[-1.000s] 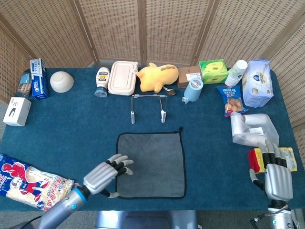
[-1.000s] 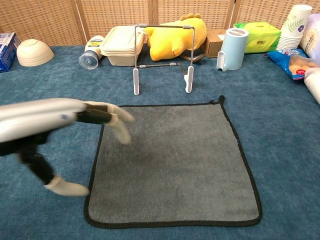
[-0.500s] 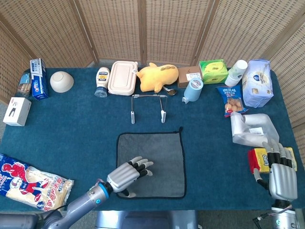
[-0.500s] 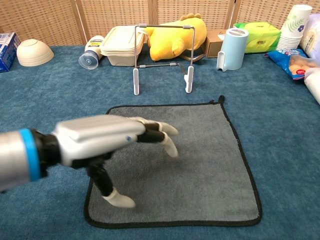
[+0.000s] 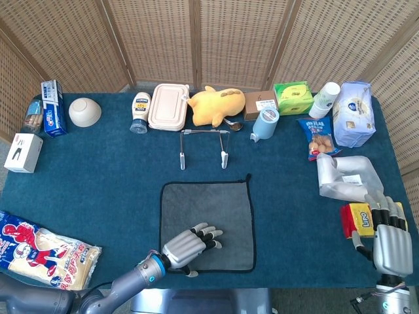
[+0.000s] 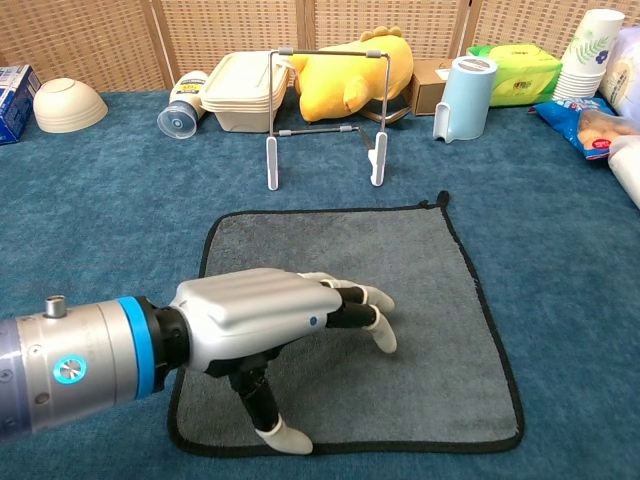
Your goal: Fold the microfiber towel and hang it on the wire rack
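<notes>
Grey microfiber towel lies flat and unfolded on the blue table cloth in the head view, straight toward six o'clock from the wire rack, which stands apart from it. The left hand sits over the towel's near portion, palm down, fingers spread and clasping nothing. The right hand hovers over the table's four-o'clock corner beside a yellow packet, fingers extended, gripping nothing, well away from the towel. In the chest view the left hand fills the lower left, fingertips low over the towel, thumb reaching down by the near hem; whether they press the fabric I cannot tell. The rack stands at twelve o'clock, bare. Folding looks barely begun: the hand seems to be settling for a first grasp. Next, I judge, it must pinch an edge or corner and carry it across to halve the cloth.
</notes>
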You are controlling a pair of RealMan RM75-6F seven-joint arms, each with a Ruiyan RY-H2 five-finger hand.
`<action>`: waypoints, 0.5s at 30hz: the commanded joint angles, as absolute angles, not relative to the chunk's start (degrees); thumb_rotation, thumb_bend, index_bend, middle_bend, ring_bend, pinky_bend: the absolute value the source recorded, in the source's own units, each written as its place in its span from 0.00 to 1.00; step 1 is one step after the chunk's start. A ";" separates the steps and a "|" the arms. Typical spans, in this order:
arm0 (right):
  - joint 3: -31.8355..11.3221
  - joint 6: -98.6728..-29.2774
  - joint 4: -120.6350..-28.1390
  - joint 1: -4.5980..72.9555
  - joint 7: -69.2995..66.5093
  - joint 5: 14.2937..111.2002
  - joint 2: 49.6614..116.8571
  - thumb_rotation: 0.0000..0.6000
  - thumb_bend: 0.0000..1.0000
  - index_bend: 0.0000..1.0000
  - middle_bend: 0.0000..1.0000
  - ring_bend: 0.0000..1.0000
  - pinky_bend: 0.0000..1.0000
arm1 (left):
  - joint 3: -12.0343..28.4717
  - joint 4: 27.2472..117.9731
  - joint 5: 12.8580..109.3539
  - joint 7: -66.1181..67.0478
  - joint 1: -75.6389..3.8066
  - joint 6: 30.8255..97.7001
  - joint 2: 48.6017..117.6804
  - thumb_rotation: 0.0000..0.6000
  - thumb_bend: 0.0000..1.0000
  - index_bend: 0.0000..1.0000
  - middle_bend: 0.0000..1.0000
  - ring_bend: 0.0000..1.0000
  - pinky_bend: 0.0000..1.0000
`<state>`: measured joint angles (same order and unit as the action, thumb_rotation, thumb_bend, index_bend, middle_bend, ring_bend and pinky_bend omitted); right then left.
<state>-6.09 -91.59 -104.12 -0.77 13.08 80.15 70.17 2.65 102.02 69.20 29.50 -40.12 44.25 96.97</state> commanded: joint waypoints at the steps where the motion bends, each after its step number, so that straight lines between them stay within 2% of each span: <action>1: -6.17 -91.73 -104.04 -0.89 12.87 80.13 70.03 1.00 0.31 0.10 0.03 0.00 0.00 | 2.07 101.20 69.13 30.97 -40.65 45.69 98.26 1.00 0.20 0.20 0.03 0.00 0.00; 15: -6.48 -91.64 -103.61 -1.13 11.88 79.83 69.53 1.00 0.31 0.10 0.03 0.00 0.00 | 1.21 99.47 66.90 33.13 -42.28 48.20 102.01 1.00 0.19 0.19 0.03 0.00 0.00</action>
<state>-6.48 -91.64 -103.60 -1.13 11.87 79.83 69.53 1.27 99.55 67.01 33.03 -42.18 48.14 101.91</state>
